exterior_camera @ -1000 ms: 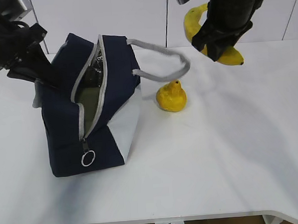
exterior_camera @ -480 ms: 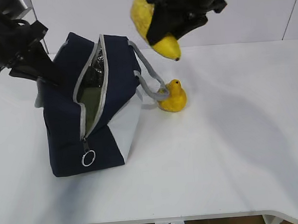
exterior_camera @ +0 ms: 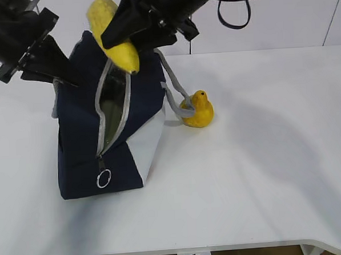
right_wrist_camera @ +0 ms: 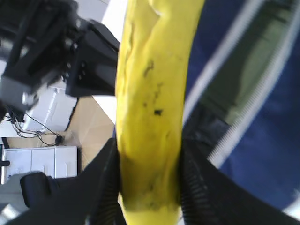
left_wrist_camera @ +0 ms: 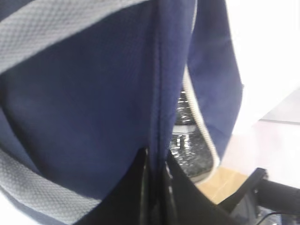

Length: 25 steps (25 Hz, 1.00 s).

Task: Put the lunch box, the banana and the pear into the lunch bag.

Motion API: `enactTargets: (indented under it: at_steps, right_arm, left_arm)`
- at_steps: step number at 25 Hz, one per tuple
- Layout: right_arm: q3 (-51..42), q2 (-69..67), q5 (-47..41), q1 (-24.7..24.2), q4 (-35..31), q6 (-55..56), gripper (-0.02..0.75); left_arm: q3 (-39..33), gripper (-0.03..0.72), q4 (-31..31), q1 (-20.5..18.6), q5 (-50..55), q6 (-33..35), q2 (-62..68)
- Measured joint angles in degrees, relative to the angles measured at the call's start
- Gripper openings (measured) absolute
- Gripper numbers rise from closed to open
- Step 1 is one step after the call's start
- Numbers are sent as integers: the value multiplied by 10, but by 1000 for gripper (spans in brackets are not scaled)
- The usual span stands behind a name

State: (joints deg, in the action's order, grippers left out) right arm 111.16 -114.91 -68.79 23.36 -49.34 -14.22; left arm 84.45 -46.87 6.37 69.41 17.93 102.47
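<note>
The navy lunch bag (exterior_camera: 77, 144) stands on the table at the left, its zipper gaping upward. Inside the gap shows a sage-green surface (exterior_camera: 108, 124), apparently the lunch box lid (right_wrist_camera: 251, 70). My left gripper (exterior_camera: 65, 76) is shut on the bag's upper left side, its fingers (left_wrist_camera: 140, 178) pinching the navy fabric. My right gripper (right_wrist_camera: 149, 159) is shut on the banana (right_wrist_camera: 152, 93). It holds the banana (exterior_camera: 115, 36) tip-down right above the bag's opening. The pear (exterior_camera: 197, 110) sits on the table just right of the bag.
A grey webbing handle (exterior_camera: 174, 87) hangs off the bag's right side and touches the pear. The metal ring pull (exterior_camera: 104, 178) dangles at the bag's front lower end. White table (exterior_camera: 264, 174) stretches right and forward. A white wall stands behind.
My right arm has carried the banana leftward, from above the pear's right side to over the bag's opening. The bag's handle dropped against the pear, and the bag now stands more upright.
</note>
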Motion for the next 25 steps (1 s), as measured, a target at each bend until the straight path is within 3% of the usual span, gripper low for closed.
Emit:
enactTargets:
  at_steps: [7, 13, 17, 25]
  right_arm:
    - [0, -56, 45, 13, 0, -16, 283]
    - [0, -89, 48, 13, 84, -17, 283]
    - [0, -90, 53, 15, 87, -17, 293]
    - [23, -90, 38, 16, 96, -17, 507]
  left_arm:
    - [0, 0, -11, 0, -1, 0, 0]
    - [0, 0, -13, 0, -1, 0, -4]
    - [0, 0, -13, 0, -1, 0, -5]
    - [0, 0, -13, 0, -1, 0, -5]
